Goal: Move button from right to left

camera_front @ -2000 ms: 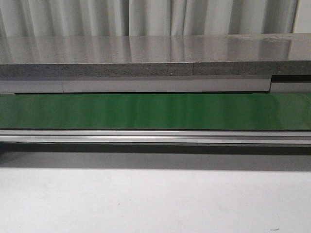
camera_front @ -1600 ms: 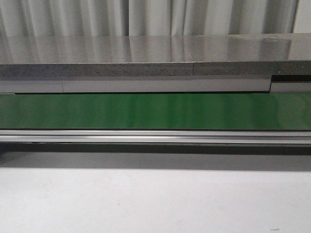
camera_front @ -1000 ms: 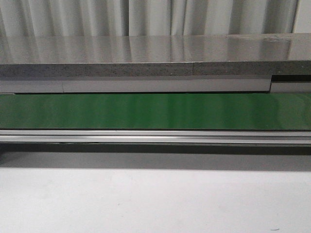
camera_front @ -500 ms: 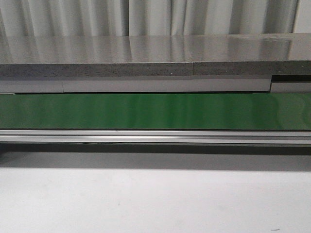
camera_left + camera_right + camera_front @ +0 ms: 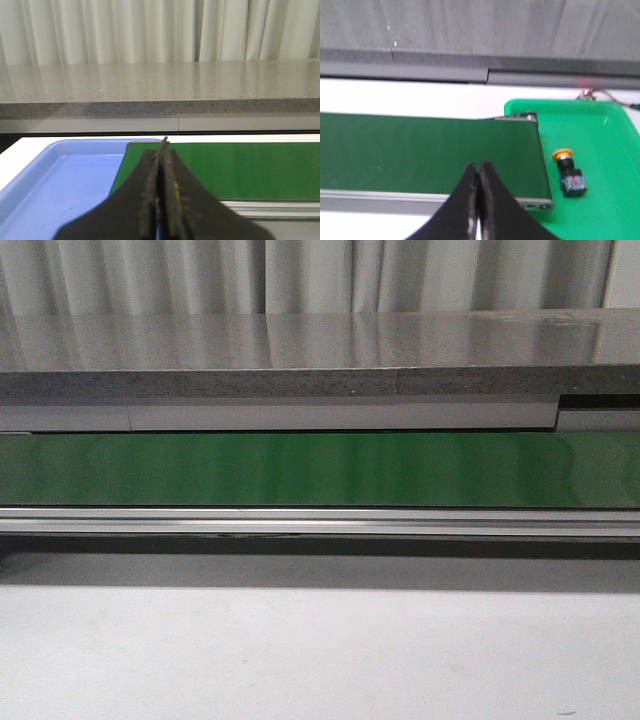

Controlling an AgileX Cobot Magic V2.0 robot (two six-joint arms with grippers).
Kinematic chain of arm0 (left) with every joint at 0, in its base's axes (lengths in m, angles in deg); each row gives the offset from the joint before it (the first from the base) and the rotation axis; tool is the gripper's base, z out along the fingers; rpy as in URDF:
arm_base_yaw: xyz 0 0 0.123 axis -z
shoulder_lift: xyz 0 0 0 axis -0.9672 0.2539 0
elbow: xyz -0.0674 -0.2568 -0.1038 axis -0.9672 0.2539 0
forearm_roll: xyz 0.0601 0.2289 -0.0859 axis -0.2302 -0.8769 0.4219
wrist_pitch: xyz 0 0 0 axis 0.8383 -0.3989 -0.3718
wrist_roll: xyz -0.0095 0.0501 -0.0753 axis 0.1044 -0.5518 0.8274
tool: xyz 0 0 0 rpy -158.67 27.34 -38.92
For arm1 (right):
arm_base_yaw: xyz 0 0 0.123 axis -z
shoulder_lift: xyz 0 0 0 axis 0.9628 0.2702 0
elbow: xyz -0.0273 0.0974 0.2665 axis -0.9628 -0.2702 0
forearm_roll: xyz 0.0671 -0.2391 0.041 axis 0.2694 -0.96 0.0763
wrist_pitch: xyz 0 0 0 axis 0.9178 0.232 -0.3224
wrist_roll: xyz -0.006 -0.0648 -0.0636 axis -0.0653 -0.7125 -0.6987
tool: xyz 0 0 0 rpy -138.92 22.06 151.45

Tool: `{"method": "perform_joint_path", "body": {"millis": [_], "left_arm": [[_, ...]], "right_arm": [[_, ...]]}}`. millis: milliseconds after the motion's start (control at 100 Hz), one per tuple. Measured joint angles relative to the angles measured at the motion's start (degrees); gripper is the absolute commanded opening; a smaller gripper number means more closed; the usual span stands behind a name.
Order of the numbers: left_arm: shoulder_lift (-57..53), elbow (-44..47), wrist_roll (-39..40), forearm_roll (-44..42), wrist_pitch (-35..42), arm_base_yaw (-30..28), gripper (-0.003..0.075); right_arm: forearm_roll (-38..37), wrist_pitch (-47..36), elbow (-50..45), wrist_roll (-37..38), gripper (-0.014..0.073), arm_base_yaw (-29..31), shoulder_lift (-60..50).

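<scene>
While both claws hang closed and empty, the small push-button switch with a round yellow-orange cap and black blocky body (image 5: 569, 174) lies on its side in the shallow bright green plastic tray (image 5: 610, 150).

Seen from the right wrist, the button rests on the tray floor just beside the end roller of the long dark green conveyor belt (image 5: 420, 150), apart from the right gripper (image 5: 479, 200), whose dark fingers are pressed together over the belt's near edge. Seen from the left wrist, the left gripper (image 5: 161, 200) is likewise pinched tight with nothing between its fingers, poised where a shallow light blue plastic tray (image 5: 55, 185) meets the belt's other end. Behind runs a speckled grey stone counter (image 5: 160, 92) and pale pleated curtains (image 5: 125, 30).
</scene>
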Motion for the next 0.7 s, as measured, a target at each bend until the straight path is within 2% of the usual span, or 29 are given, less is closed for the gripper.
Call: {"method": "perform_joint_path", "body": {"millis": [310,460,560,700], "left_arm": [[0.0,0.0,0.0,0.0,0.0,0.0,-0.002],[0.0,0.0,0.0,0.0,0.0,0.0,-0.002],[0.0,0.0,0.0,0.0,0.0,0.0,-0.002],[0.0,0.0,0.0,0.0,0.0,0.0,-0.002]], "right_arm": [[0.0,8.5,11.8,2.9,-0.0066,0.4,15.6],[-0.6,12.0,14.7,3.2,-0.0042,3.7,21.0],[-1.8,12.9,15.6,2.7,0.0049,7.7,23.8],[-2.8,13.6,15.7,1.3,0.026,13.9,26.3]]}}
